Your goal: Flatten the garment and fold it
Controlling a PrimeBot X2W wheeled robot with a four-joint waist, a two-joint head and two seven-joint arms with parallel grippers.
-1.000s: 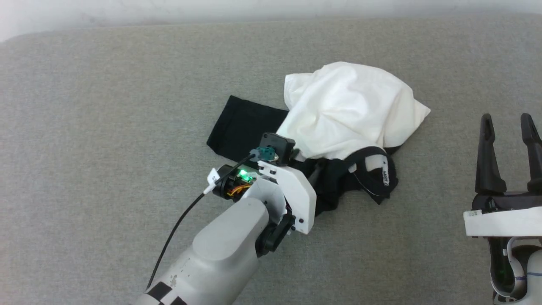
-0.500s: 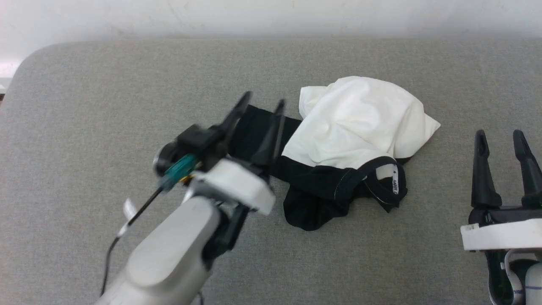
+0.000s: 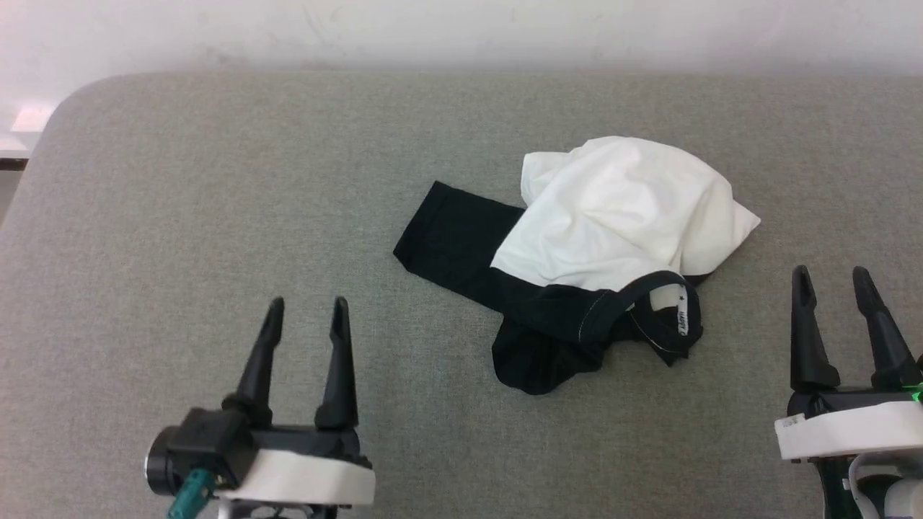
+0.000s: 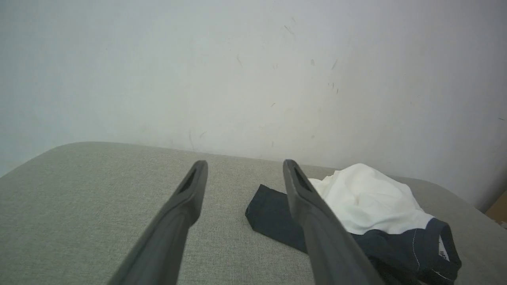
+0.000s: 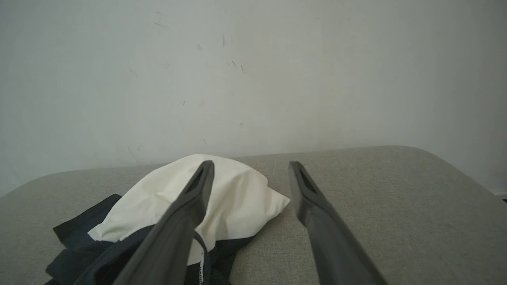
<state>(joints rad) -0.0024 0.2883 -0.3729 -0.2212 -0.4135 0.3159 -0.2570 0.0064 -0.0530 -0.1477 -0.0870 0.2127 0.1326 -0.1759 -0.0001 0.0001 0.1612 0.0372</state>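
Now withdrawn to 7 o'clock, left pincer (image 3: 308, 303) gapes empty; right pincer (image 3: 830, 272) likewise; garment (image 3: 620, 209) remains crumpled, unflattened.

Looks like a bare test room: grey fabric-covered tabletop (image 3: 216, 180) (rounded corners) right against a plain, scuffed white wall (image 4: 237, 59).

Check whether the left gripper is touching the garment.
Apart. The head view shows a stretch of bare grey surface between the left gripper and the garment; the gripper is open, holding nothing.
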